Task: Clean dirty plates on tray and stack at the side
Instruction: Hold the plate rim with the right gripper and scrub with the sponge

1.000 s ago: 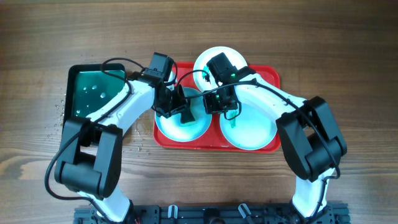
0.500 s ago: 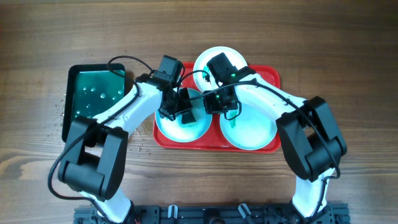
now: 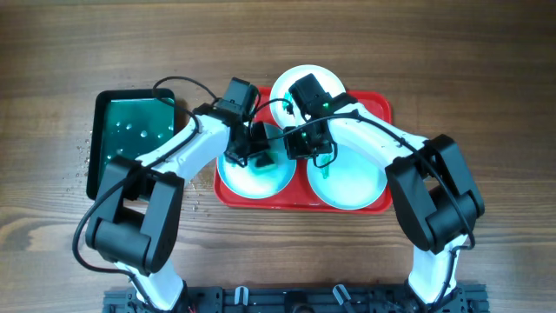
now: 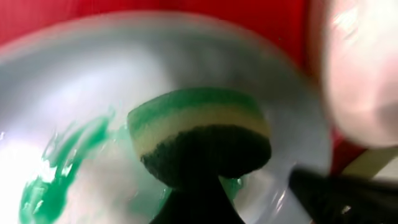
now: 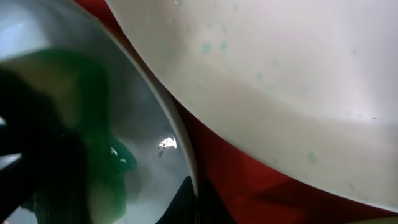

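Overhead sharp and evenly lit; wrist views heavily blurred, glare on the plate (image 4: 186, 62).

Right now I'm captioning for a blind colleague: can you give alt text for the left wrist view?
A green, yellow and dark-layered sponge, pinched in the left end effector, sits on a green-smeared pale plate, with the red tray behind.

In the overhead view the right arm (image 3: 373, 139) is covering much of the white plate (image 3: 300, 72) at the top centre, and the left gripper (image 3: 261, 156) is hiding part of the left pale-blue plate (image 3: 254, 184). In the left wrist view everything is looking blurred; the lower part of the sponge (image 4: 199, 134) is disappearing behind a dark finger (image 4: 193, 205). In the right wrist view the top and right edges are cutting the white plate.
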Robot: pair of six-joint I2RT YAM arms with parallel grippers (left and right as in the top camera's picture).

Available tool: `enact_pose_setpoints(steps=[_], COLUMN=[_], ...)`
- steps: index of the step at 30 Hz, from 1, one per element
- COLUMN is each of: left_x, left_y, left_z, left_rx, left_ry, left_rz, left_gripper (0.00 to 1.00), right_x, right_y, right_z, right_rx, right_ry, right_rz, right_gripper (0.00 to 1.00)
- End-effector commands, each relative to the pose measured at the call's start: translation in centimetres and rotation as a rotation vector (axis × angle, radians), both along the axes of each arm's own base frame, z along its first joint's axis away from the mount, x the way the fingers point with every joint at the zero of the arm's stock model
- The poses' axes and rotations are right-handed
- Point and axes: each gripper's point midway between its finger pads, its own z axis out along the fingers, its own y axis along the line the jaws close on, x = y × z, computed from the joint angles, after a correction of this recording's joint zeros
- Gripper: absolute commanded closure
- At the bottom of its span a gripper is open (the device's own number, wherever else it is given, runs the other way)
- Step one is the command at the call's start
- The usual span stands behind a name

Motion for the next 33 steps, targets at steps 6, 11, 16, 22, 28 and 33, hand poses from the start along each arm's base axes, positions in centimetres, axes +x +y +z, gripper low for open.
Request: enact_pose_setpoints(steps=[6,11,16,22,28,33], left_x=[2.7,1.6,0.4,-1.2,-1.8,-0.3], left_y=[-0.4,4.2,7.3,10.2,11.4,10.8], left_z=[-0.3,-1.5,-1.7,-1.4,-0.4,1.8], left_rx=[0.005,0.25,0.417,0.574,0.649,0.621], left_ry=[-0.109,-0.081,-0.047,-0.003,0.025,-0.033], left_rz=[0.009,0.063,0.079,0.077,0.067,0.086], left_gripper=[0.96,0.96,0.96,0.96,0.96,0.96], right_x=[-0.7,-0.8,-1.0,-1.1,-1.1,-1.1], right_y=[0.6,0.6,0.4,0.2,0.2,0.2], right_z=[-0.4,-0.4,-0.5,-0.6,-0.6,-0.6], right_rx=[0.025,0.023,0.019,0.003,0.004,0.005], right_ry=[0.032,0.035,0.042,0.047,0.045,0.045], right_rz=[0.016,0.016,0.016,0.013,0.013,0.013], right_gripper=[0.95,0.95,0.95,0.96,0.96,0.96])
